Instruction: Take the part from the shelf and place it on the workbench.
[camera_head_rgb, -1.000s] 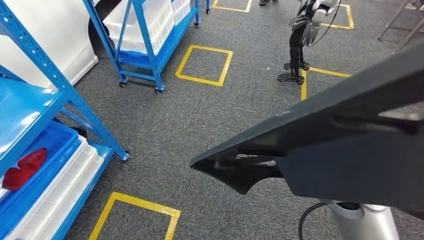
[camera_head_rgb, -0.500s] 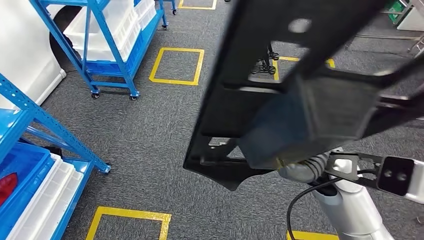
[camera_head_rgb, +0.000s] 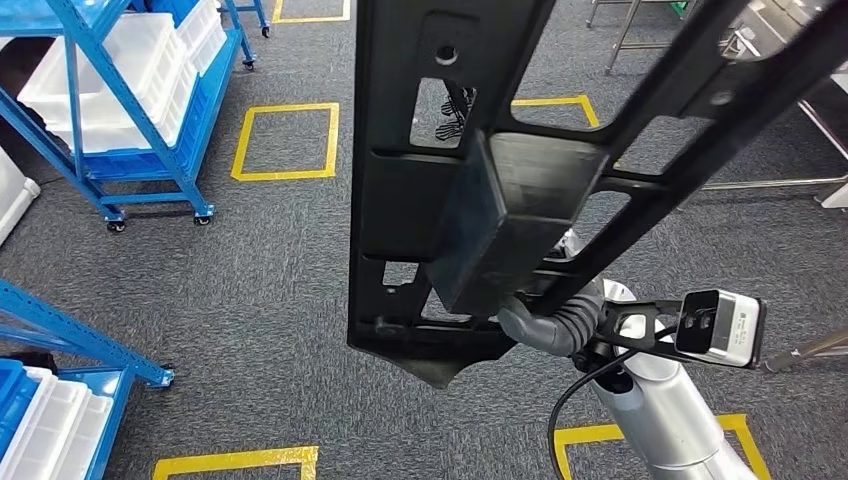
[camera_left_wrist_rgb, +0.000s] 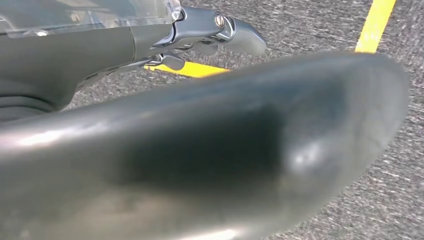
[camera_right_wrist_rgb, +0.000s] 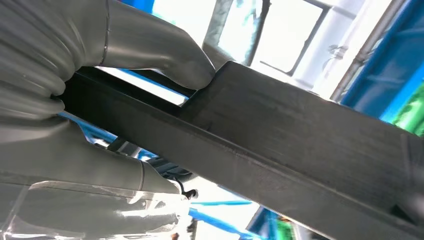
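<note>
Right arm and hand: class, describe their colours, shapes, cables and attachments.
The right arm is a smooth silver cylinder. A black cable loops beside it. A white box-shaped camera sits on a black bracket at the wrist. The right hand has a grey ribbed cover and thick, rounded grey fingers.

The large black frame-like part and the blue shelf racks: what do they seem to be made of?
The large black frame-like part looks like moulded plastic with a matte finish: ribs, cut-out windows and a boxy boss, dull sheen only. The right hand grips its edge. The blue shelf racks look like painted metal: thin perforated uprights on castors, holding white plastic bins. Neither is certain from looks alone.
</note>
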